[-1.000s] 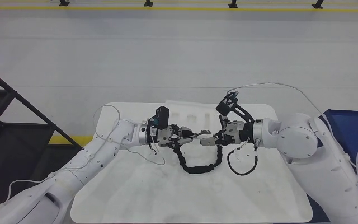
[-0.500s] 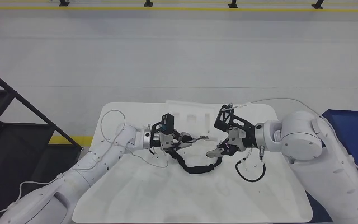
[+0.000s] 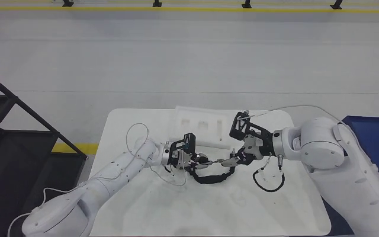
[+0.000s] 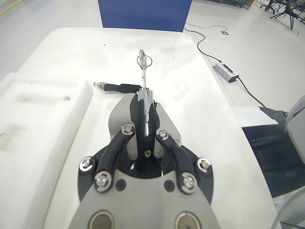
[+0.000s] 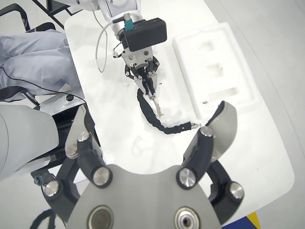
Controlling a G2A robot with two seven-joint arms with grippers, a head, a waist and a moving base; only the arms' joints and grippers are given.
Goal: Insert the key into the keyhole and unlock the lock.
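**A:** Where is the left gripper [image 4: 143, 110]?

**B:** It is low over the desk [image 3: 177, 207], pressed together on the chrome barrel of the lock [image 4: 145, 96]. The key [image 4: 143, 65] sits in the barrel's keyhole. Its head and ring stick straight out beyond the jaws.

**A:** And the rest of the lock?

**B:** Its black cable [image 5: 149, 117] curves away from the barrel and lies on the desk. The cable's metal tip [image 5: 194, 126] lies free, apart from the barrel.

**A:** What about the right gripper [image 5: 152, 110]?

**B:** It faces the left one, spread wide, with nothing between its fingers [image 5: 226, 120]. Its fingers are high above the desk, well clear of the metal tip.

**A:** Is anything else there?

**B:** A white foam tray [image 5: 214, 67] with rectangular recesses lies on the desk, toward its far edge behind the two grippers.
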